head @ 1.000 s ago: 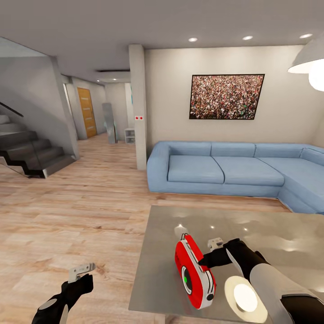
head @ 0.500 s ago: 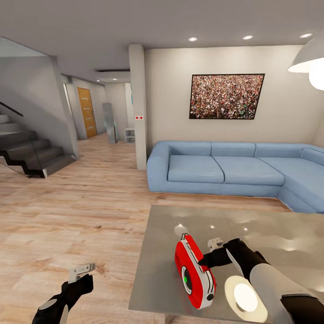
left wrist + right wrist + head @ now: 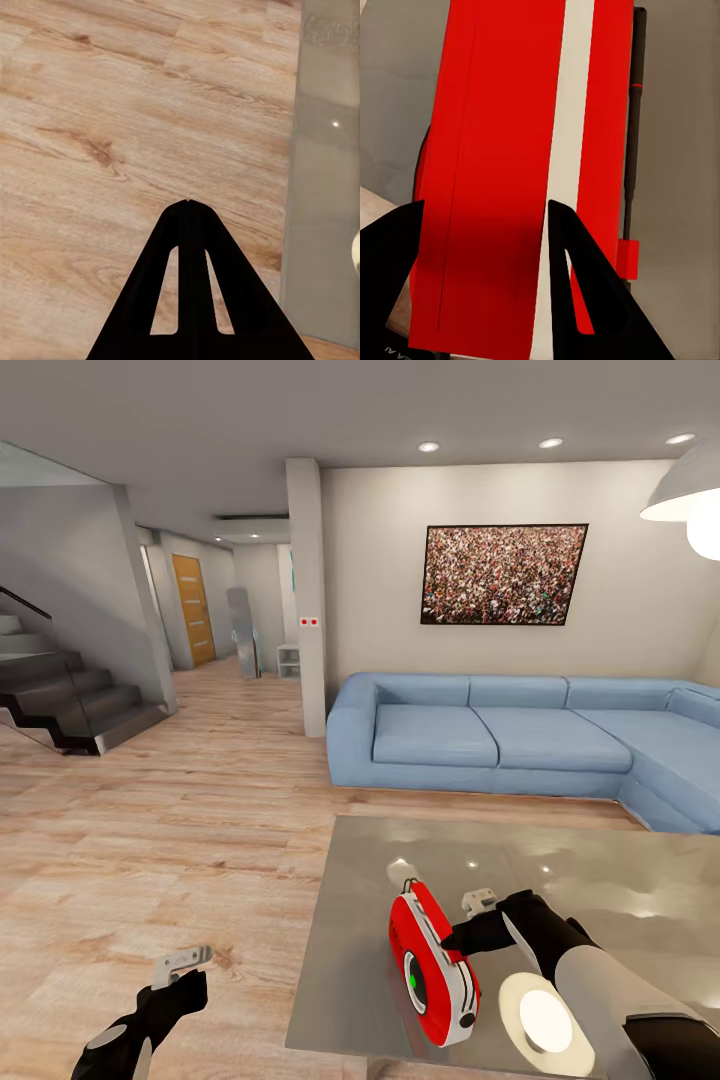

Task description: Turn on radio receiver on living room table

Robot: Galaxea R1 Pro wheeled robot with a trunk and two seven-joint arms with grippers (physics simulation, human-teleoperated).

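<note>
Your right gripper is the near one, spread open, fingers straddling part of the radio receiver, tips touching or nearly so. It stands on edge near the table front edge, long axis running away from you. Left gripper hangs clenched over the floor, well apart.

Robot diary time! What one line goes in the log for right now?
right gripper: open, touching radio receiver | radio: standing on table | left gripper: shut, over floor

The red radio receiver with its white stripe lies on the grey surface, between the spread black jaws.
</note>
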